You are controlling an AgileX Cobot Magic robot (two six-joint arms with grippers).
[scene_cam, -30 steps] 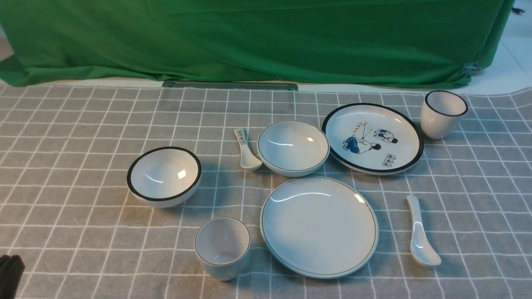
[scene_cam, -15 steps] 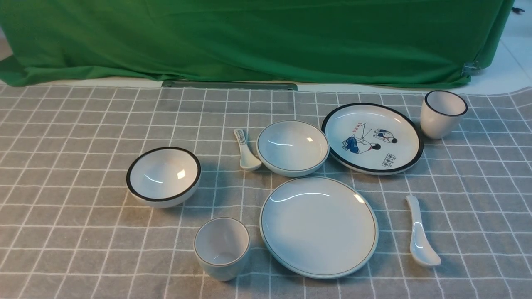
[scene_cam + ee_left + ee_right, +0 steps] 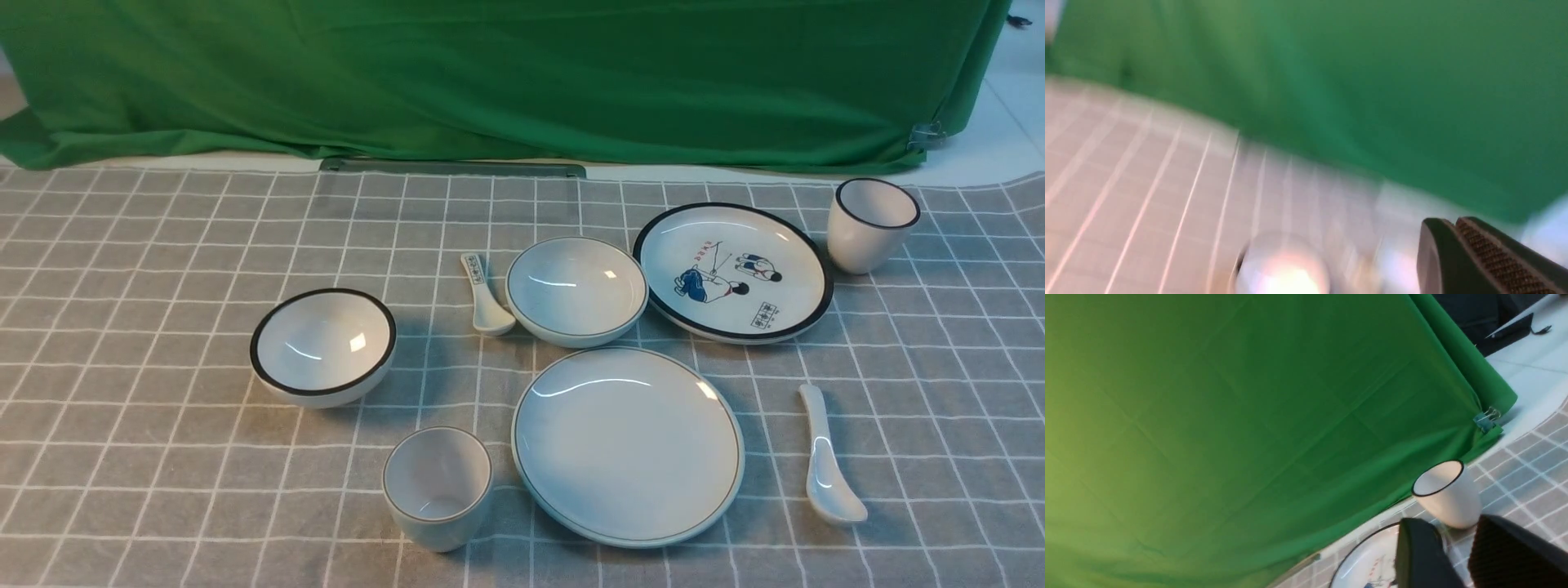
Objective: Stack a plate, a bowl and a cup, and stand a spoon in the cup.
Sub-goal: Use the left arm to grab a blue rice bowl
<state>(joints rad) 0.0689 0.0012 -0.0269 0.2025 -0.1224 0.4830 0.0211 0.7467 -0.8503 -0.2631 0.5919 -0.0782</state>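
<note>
The plain pale plate (image 3: pixel 627 445) lies front centre on the checked cloth. The pale thin-rimmed bowl (image 3: pixel 575 290) sits just behind it. The small thin-rimmed cup (image 3: pixel 438 486) stands left of the plate. The long white spoon (image 3: pixel 824 461) lies right of the plate. Neither gripper shows in the front view. My left gripper (image 3: pixel 1455 222) shows in its blurred wrist view with its fingers together, empty. My right gripper (image 3: pixel 1451 524) is open and empty, raised and pointing toward the back right of the table.
A black-rimmed bowl (image 3: pixel 322 347) sits at the left. A short patterned spoon (image 3: pixel 483 296) lies by the pale bowl. A cartoon plate (image 3: pixel 733 271) and a black-rimmed cup (image 3: pixel 872 224) stand at the back right; both show in the right wrist view, cup (image 3: pixel 1447 494). Green cloth (image 3: pixel 490 73) hangs behind.
A dark gripper tip at the front view's lower left corner one second ago has left that view. The tableware has not moved.
</note>
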